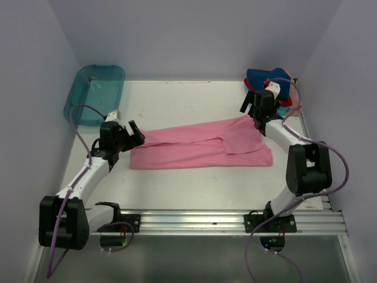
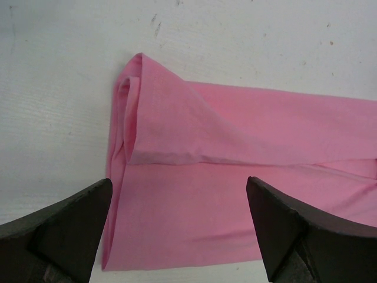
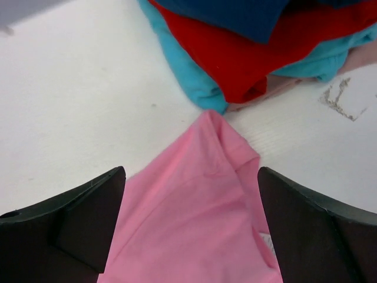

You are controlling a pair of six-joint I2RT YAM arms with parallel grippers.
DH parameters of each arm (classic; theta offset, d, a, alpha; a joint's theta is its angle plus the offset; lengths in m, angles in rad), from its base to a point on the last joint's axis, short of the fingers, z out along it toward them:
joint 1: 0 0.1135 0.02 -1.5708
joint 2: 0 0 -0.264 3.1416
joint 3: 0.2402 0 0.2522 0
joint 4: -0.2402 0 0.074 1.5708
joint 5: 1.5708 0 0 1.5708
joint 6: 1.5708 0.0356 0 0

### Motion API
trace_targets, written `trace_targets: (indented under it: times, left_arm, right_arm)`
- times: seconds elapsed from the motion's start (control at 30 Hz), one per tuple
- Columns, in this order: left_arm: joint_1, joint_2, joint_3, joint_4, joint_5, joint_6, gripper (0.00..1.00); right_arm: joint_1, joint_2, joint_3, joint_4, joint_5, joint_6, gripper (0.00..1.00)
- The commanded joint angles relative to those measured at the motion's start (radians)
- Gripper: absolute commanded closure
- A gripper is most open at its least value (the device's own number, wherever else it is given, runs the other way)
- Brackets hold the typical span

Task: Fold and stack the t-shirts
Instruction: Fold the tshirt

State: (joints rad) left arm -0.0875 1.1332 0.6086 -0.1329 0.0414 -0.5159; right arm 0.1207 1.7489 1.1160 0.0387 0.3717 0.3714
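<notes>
Now pink t-shirt (image 1: 200, 147) folded lengthwise, flat, long strip.

The t-shirt (image 1: 194, 150) is coloured plain pink, and the tabletop (image 1: 177, 100) is white. A navy blue shirt (image 3: 235, 15), a red shirt (image 3: 247, 59), a teal shirt (image 3: 324, 62) and a pale peach shirt (image 3: 366, 56) are shown, all unpatterned. The tub (image 1: 76, 97) is tinted translucent teal.

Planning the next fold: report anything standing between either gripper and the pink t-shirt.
Nothing visible. The left gripper hangs open over the left end of the soft pink cloth t-shirt, the right gripper over its far right corner, bare cloth between their fingers.
</notes>
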Motion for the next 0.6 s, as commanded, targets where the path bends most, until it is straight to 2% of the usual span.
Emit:
trace_targets:
  times: [0.0,0.33,0.43,0.57]
  left_arm:
    - [-0.004,0.014,0.009,0.108,0.031,-0.013,0.00]
    - [-0.004,0.318,0.111,0.114,0.015,-0.050,0.03]
    - [-0.004,0.323,0.100,0.168,0.034,-0.056,0.06]
    - [-0.004,0.303,0.089,0.179,0.057,-0.061,0.16]
  right_arm:
    - [0.054,-0.192,-0.057,0.093,-0.043,-0.009,0.01]
    - [0.238,-0.433,-0.252,-0.083,-0.148,0.000,0.01]
    - [0.258,-0.492,-0.294,-0.106,-0.146,-0.009,0.01]
    - [0.260,-0.525,-0.318,-0.123,-0.139,-0.029,0.02]
